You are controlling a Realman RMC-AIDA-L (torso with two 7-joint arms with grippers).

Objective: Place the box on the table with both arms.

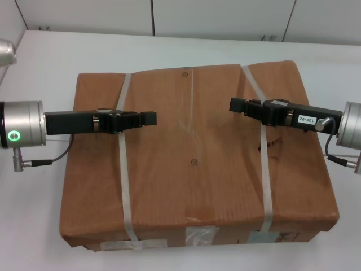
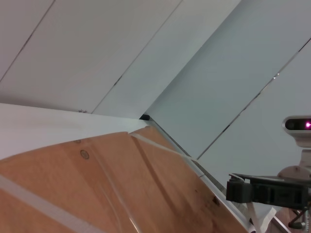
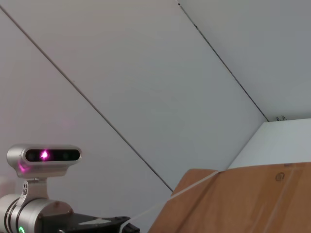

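Note:
The brown paper-wrapped box (image 1: 192,164) lies flat on the white table (image 1: 51,51), with two white straps across it and tape and labels on its near edge. My left gripper (image 1: 151,117) reaches in from the left over the box's top face, above the left strap, with its fingers together and holding that strap. My right gripper (image 1: 234,105), bearing a small white label, reaches in from the right over the right strap, also shut and holding that strap. The two tips point at each other with a wide gap between them. The box also shows in the left wrist view (image 2: 97,194) and the right wrist view (image 3: 243,204).
White wall panels (image 1: 220,17) stand behind the table's far edge. Bare tabletop lies to the left, right and behind the box. The left wrist view shows the right gripper (image 2: 233,188) farther off; the right wrist view shows the left gripper (image 3: 121,224).

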